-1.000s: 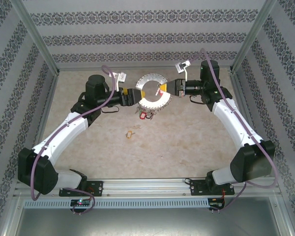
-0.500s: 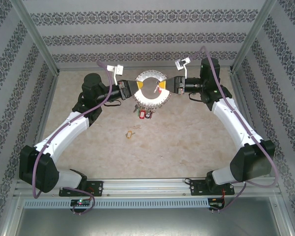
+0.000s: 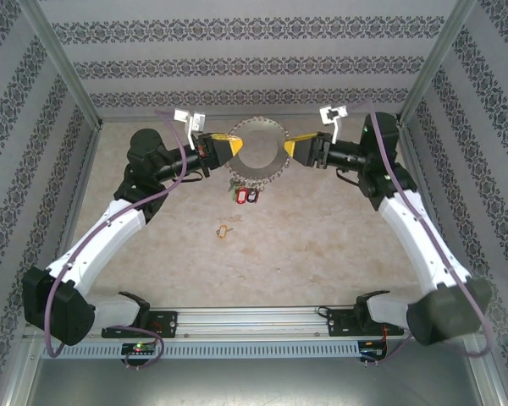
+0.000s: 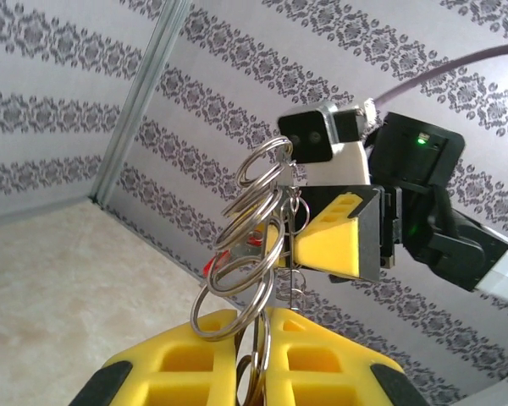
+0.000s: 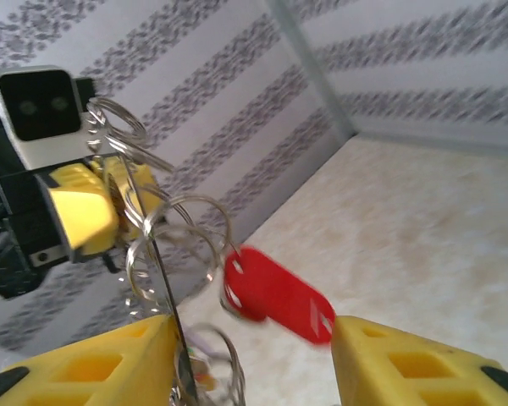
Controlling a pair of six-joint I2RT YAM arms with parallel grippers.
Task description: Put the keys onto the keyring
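**The keyring point(image 3: 259, 174) changes hands**

Within the last second the hold has swapped. The left gripper point(image 3: 235, 147), wide open before, is now clamped tight on the keyring's rim. The right gripper point(image 3: 288, 150), which had been holding it, now has its fingers half open and grips nothing, with the rim just beside 1 finger. The keyring hangs off the table between the 2, and a red tag and a black tag dangle under it. This probably frees the right gripper to fetch a key.

Striped patterned walls point(image 3: 254, 68) and metal posts point(image 3: 68, 85) enclose a mottled beige table point(image 3: 322, 237). On it lies 1 tan key point(image 3: 223, 229), well apart from the keyring.
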